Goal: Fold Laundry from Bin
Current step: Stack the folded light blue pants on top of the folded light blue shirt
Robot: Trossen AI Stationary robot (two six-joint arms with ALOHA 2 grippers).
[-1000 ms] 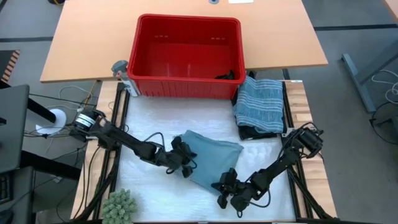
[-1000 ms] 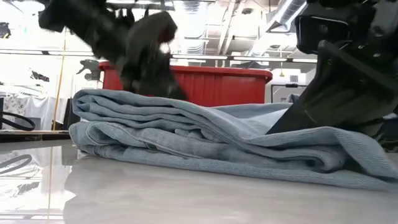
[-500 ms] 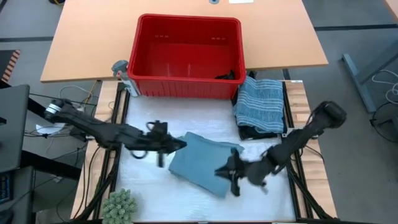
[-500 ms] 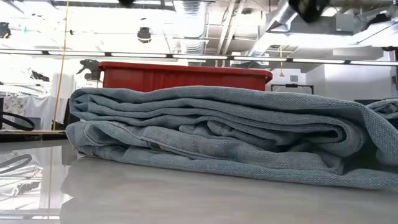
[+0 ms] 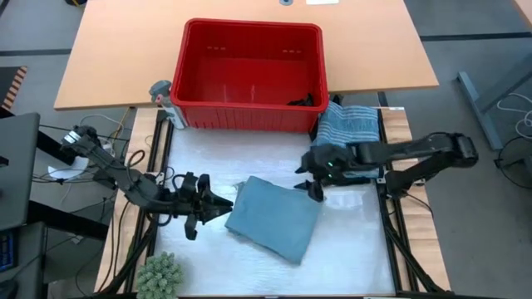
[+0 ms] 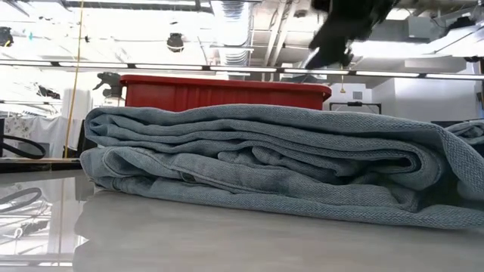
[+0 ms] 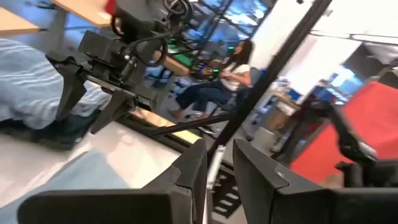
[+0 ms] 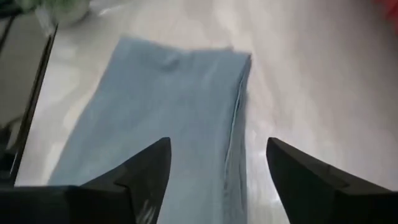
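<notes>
A light blue piece of laundry point(image 5: 274, 218) lies folded into a flat rectangle on the white table top, and the low view shows it as a layered stack point(image 6: 257, 170). My left gripper point(image 5: 223, 205) hovers level just left of it, fingers a little apart point(image 7: 219, 152) and empty. My right gripper point(image 5: 309, 181) hangs open above the cloth's far right corner, looking down on the cloth point(image 8: 180, 112). The red bin point(image 5: 249, 112) stands at the far edge with a dark garment point(image 5: 306, 101) in its right corner. A striped cloth point(image 5: 347, 134) lies on a dark one at the right.
A green tufted ball point(image 5: 160, 274) sits at the near left corner. A grey object point(image 5: 161, 93) stands by the bin's left corner. Bare white table lies between the bin and the folded cloth. A seated person point(image 7: 233, 62) shows beyond the table.
Both grippers have risen off the folded blue cloth. The left has drawn back toward the table's left edge. The right has swung from the cloth's near edge toward the far right and opened. The cloth now lies flat and still.
</notes>
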